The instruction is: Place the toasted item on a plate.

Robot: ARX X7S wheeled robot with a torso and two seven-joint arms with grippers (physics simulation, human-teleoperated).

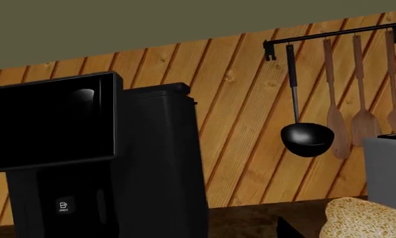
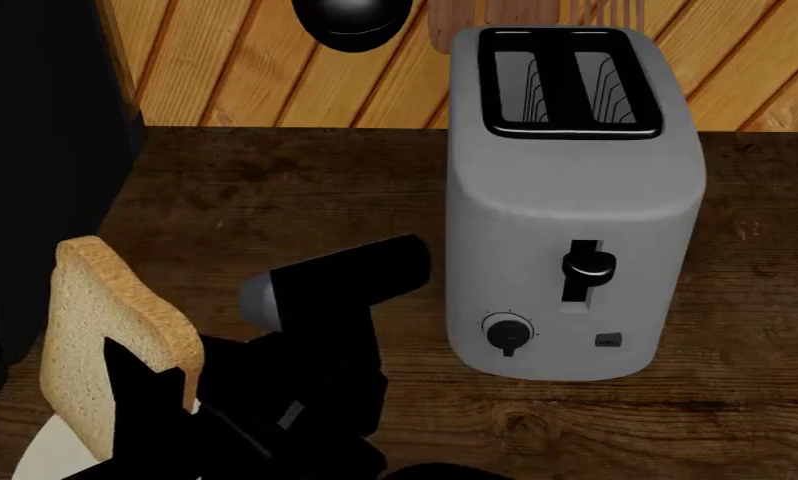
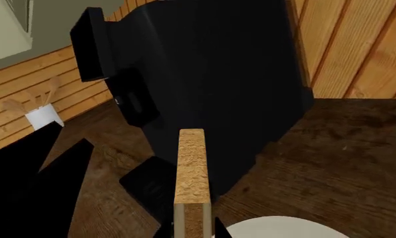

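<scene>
The toasted item (image 2: 106,340), a tan bread slice with a golden crust, stands upright at the lower left of the head view. My right gripper (image 2: 139,390) is shut on its lower part. In the right wrist view the slice (image 3: 190,168) shows edge-on between the jaws (image 3: 190,230). The cream-white plate (image 2: 39,455) lies just below the slice and also shows in the right wrist view (image 3: 284,228). The slice's corner shows in the left wrist view (image 1: 363,218). Dark pointed shapes (image 3: 52,168) may be my left gripper; its state is unclear.
A grey two-slot toaster (image 2: 573,200) stands to the right with empty slots. A tall black coffee machine (image 2: 39,150) stands at the left against the wooden wall. A ladle (image 1: 307,139) and wooden utensils hang on a rail. The counter (image 2: 279,220) is dark wood.
</scene>
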